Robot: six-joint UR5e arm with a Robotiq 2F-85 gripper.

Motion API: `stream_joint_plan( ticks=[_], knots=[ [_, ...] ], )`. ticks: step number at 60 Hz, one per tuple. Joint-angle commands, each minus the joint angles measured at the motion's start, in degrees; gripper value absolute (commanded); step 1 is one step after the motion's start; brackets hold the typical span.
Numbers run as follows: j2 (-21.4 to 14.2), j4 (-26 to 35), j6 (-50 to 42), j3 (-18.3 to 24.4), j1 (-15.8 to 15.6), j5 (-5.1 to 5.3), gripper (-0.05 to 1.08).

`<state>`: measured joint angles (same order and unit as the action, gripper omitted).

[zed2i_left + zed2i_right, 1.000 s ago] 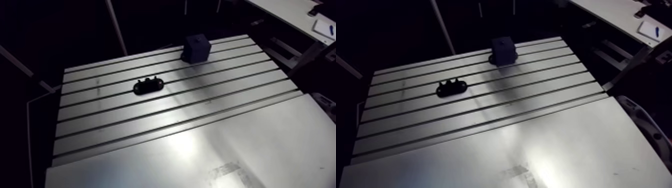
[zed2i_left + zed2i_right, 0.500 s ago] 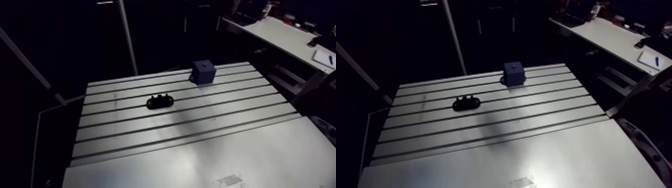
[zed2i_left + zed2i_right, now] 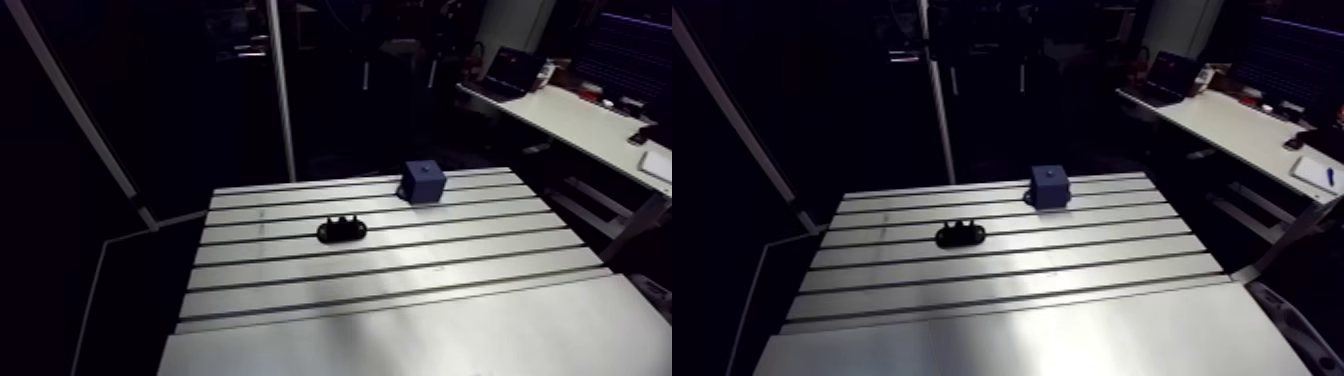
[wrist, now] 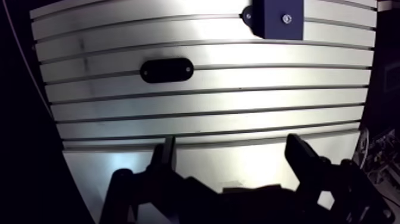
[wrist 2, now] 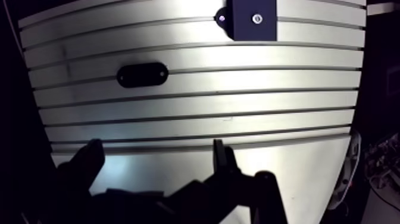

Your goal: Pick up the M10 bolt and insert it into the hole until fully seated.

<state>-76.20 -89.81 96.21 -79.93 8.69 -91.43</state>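
A black oval holder [image 3: 342, 230] lies on the slotted table [image 3: 400, 270], with small dark studs standing up from it; I cannot tell which is the M10 bolt. A blue block [image 3: 424, 182] stands near the table's far edge, and its top face carries a small silvery bolt head. In the wrist view my gripper [image 4: 232, 148] hangs high above the table's near part, open, with nothing between its fingers. The holder [image 4: 166, 70] is well ahead of the fingers and to one side. The block [image 4: 278, 18] is further ahead still. The arm view does not show the gripper.
A smooth metal plate [image 3: 420, 340] adjoins the slotted part on the near side. Thin slanted poles [image 3: 280, 90] rise behind the table's far edge. The table's right edge [image 3: 610, 265] drops off to a dark gap.
The whole arm view has shifted: the camera has risen and pulled back, so the table looks smaller and more of the room shows. Holder and block lie where they were.
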Motion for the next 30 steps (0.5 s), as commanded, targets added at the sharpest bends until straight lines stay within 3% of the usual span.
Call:
stream_joint_plan(
  ticks=[1,9,12,30],
  knots=[
    [-10.5,4.3,-0.6,-3.0,-5.9,5.35,0.00],
    [-11.7,4.7,-0.7,-3.8,-5.9,5.44,0.00],
    [-12.1,4.5,-0.7,-4.8,-5.8,4.72,0.00],
    [-12.9,4.2,-0.7,-5.4,-5.8,3.18,0.01]
  ],
)
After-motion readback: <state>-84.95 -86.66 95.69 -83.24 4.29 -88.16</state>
